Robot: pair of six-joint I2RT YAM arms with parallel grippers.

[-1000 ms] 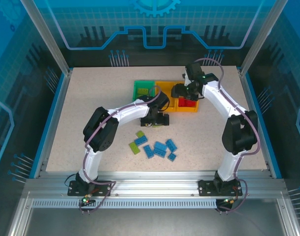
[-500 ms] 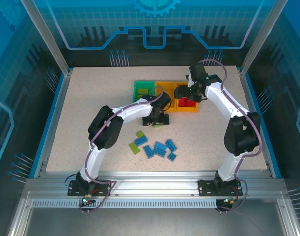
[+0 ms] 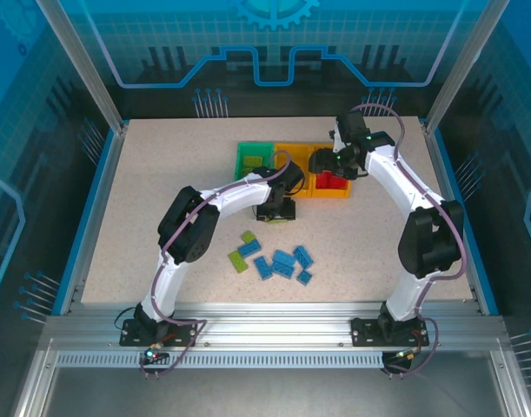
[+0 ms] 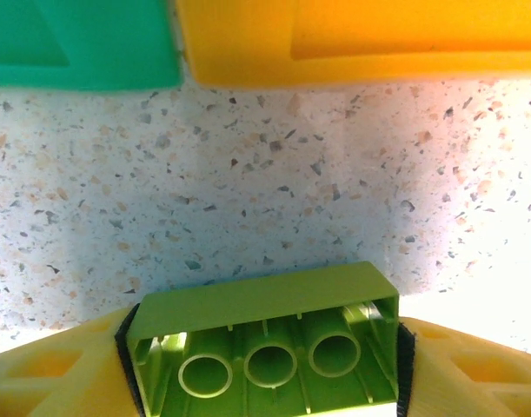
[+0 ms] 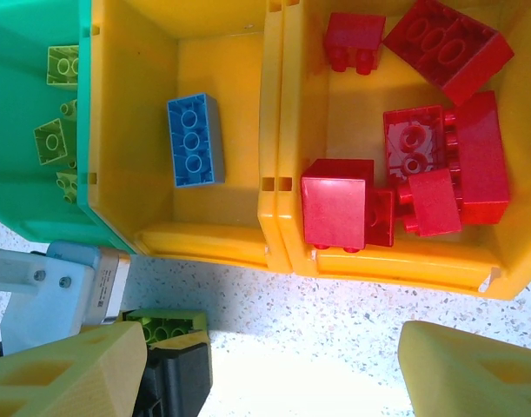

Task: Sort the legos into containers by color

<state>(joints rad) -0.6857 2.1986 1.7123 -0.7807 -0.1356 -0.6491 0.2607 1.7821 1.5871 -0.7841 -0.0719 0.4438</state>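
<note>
My left gripper (image 4: 265, 365) is shut on a lime green lego (image 4: 265, 300), its hollow underside towards the camera, just above the table in front of the green bin (image 4: 74, 43) and the middle yellow bin (image 4: 352, 43). From above, this gripper (image 3: 276, 208) sits just short of the bin row. My right gripper (image 5: 274, 382) hangs open and empty over the bins. The green bin (image 5: 22, 130) holds lime pieces, the middle bin (image 5: 222, 61) one blue lego (image 5: 194, 139), and the right bin (image 5: 404, 261) several red legos (image 5: 439, 52).
Loose on the table nearer the arm bases lie several blue legos (image 3: 282, 263) and two lime ones (image 3: 242, 252). The left gripper with its lime brick (image 5: 165, 326) is close beside my right gripper's left finger (image 5: 65, 373). Blue rails edge the table.
The left gripper has closed on the lime lego. The right arm has shifted slightly to the right over the bins.
</note>
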